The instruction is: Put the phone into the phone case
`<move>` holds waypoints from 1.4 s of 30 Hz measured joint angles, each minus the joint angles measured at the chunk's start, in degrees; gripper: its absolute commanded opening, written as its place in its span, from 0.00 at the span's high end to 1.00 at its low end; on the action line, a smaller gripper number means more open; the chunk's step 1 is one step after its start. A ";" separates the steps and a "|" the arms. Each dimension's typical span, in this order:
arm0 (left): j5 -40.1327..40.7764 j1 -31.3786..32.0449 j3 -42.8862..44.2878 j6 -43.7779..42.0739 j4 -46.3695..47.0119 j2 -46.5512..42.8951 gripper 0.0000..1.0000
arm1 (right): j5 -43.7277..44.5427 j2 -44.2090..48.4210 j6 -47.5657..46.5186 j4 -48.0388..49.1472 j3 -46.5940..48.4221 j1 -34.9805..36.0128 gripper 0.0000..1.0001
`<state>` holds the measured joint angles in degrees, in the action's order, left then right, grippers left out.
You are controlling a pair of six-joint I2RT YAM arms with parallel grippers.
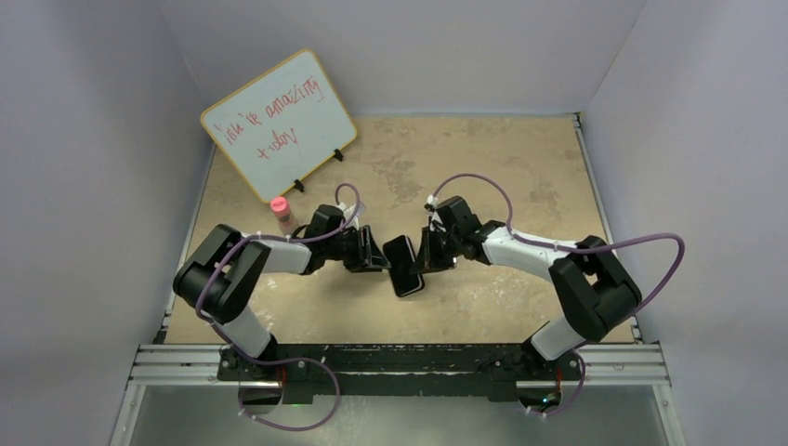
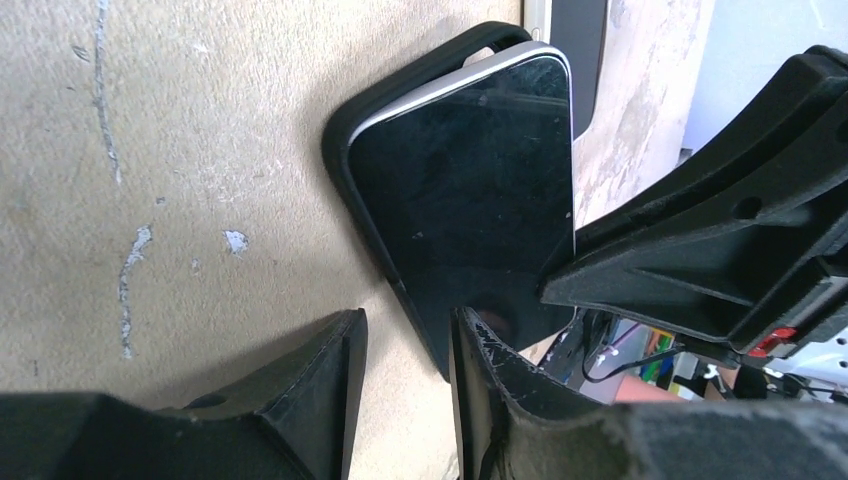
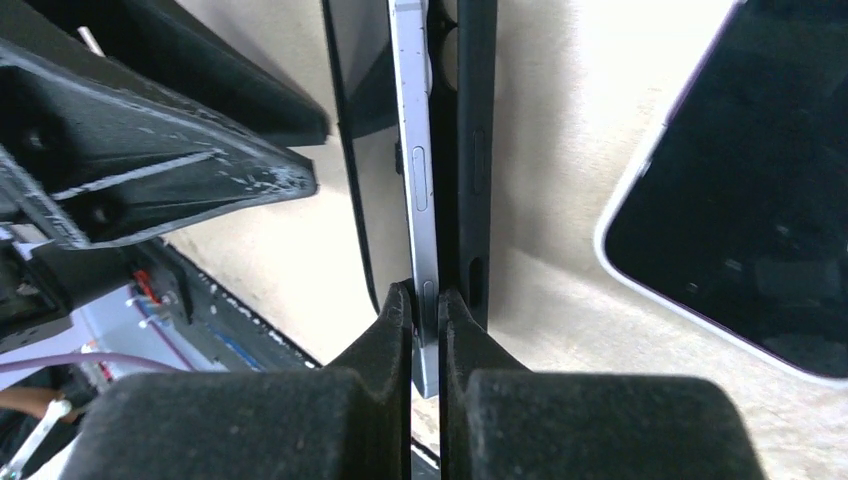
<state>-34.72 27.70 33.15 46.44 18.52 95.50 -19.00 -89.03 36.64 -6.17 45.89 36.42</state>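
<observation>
The phone [image 1: 404, 265], with a glossy black screen and a silvery rim, sits between my two grippers at the table's middle. In the left wrist view the phone [image 2: 470, 190] lies partly in the matte black phone case [image 2: 345, 130], with its rim raised above the case edge. My right gripper [image 3: 427, 305] is shut on the phone's edge [image 3: 415, 150], and the case [image 3: 477, 150] is just beside it. My left gripper [image 2: 405, 370] is open. Its fingers straddle the near corner of phone and case without closing on it.
A second phone [image 3: 740, 170] lies screen-up on the table just beyond the case. A whiteboard [image 1: 279, 125] leans at the back left, with a small pink-capped bottle [image 1: 279, 209] in front of it. White walls enclose the table on three sides.
</observation>
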 measured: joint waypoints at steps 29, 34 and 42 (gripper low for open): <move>8.83 2.01 6.19 -5.75 -12.63 -0.85 0.66 | 1.92 -0.57 1.99 2.95 0.09 2.67 0.40; 9.18 2.05 6.45 -5.75 -13.31 -0.85 0.66 | 4.20 0.46 1.79 1.14 0.17 2.67 0.34; 9.14 2.08 6.60 -5.51 -13.20 -0.92 0.66 | 6.14 2.43 1.64 -0.02 0.63 2.67 0.25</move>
<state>-25.58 29.78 39.75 40.93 5.32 94.59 -12.86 -86.61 38.28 -6.20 46.52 39.09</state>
